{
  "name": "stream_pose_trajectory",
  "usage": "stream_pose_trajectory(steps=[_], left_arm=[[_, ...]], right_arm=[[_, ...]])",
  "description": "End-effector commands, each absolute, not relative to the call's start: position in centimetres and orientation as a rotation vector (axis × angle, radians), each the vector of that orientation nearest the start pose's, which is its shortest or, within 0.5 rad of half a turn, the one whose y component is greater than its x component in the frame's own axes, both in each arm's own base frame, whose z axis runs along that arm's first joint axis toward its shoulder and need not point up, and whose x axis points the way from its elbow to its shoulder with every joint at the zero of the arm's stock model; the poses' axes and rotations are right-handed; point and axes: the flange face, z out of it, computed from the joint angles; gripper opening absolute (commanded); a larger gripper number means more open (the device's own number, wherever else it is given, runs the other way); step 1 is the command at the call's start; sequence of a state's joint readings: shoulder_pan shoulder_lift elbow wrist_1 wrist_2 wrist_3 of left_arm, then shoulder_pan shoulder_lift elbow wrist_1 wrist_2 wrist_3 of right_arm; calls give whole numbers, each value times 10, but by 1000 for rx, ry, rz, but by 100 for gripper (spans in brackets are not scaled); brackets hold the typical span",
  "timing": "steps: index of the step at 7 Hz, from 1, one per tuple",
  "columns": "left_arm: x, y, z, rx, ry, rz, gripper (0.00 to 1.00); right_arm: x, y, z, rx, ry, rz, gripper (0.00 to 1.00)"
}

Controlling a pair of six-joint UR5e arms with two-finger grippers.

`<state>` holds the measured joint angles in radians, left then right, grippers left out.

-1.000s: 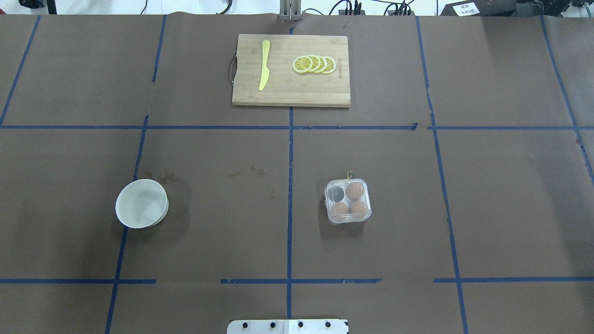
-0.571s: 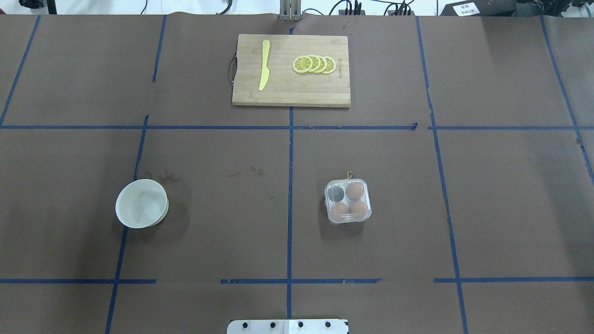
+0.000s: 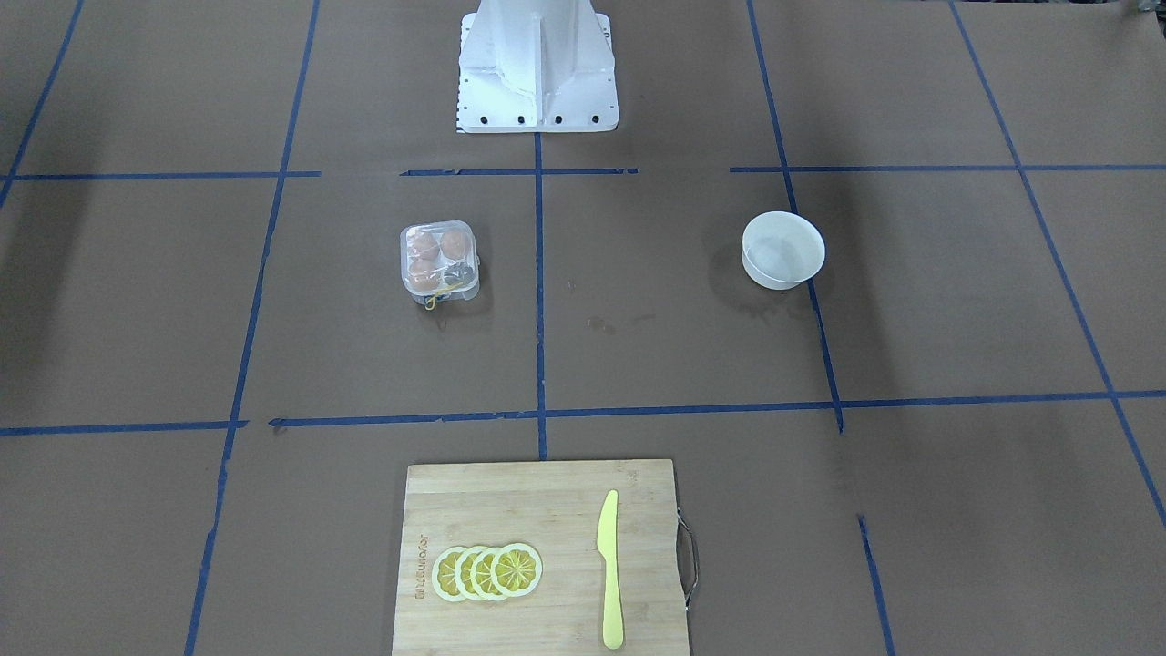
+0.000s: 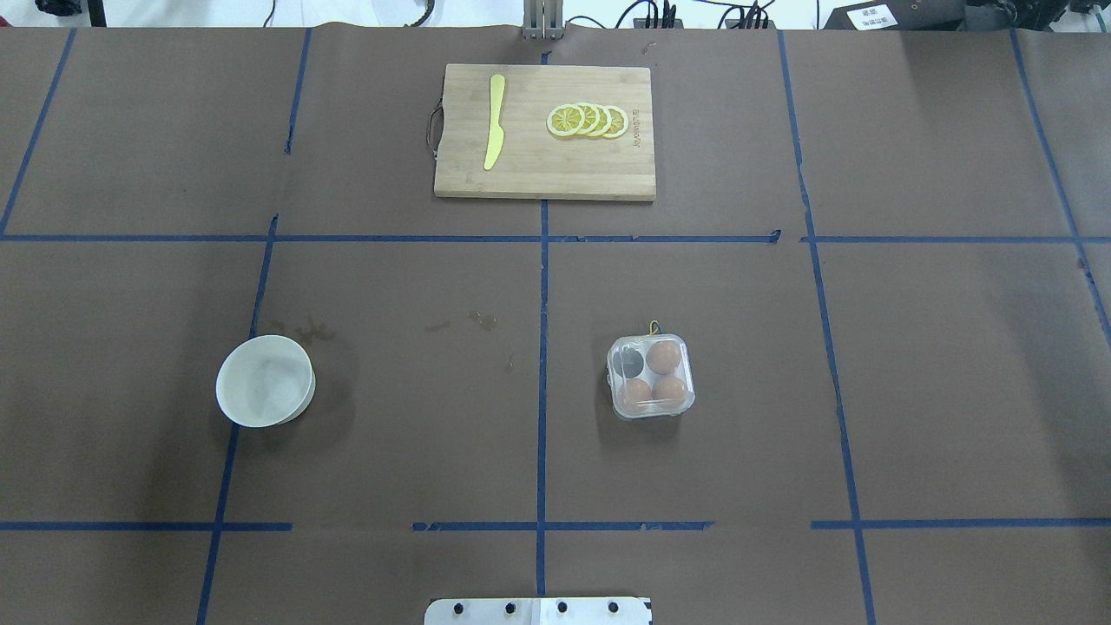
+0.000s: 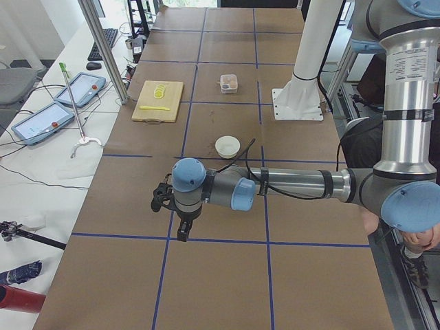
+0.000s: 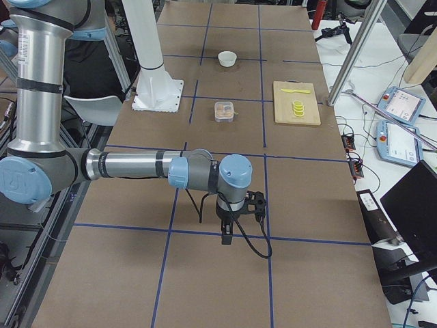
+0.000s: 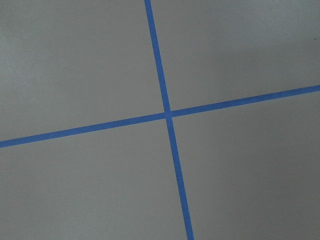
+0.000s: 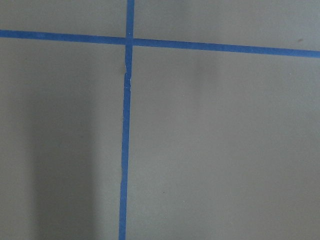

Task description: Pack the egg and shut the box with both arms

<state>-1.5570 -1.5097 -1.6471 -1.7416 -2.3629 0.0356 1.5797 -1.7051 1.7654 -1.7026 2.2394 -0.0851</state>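
Box on tabletop, three brown eggs inside, fourth cell dark. Left tool near left edge, right tool near right edge; impossible to tell how far open.

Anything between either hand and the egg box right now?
Right hand: only bare table lies between it and the box. Left hand: the white bowl sits roughly on the straight line to the box, well apart from it. It is low, so passing above it looks feasible.
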Motion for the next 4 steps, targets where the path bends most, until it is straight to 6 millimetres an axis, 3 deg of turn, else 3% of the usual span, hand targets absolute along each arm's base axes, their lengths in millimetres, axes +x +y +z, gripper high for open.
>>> stream_pose_trajectory(steps=[1,4], left_arm=[[-56,-478,631,184,788,118,100],[-56,-478,632,182,788,118,100]], right_arm=[[70,-429,645,-40,-671,-63,100],[65,-430,645,-46,-671,-73,100]])
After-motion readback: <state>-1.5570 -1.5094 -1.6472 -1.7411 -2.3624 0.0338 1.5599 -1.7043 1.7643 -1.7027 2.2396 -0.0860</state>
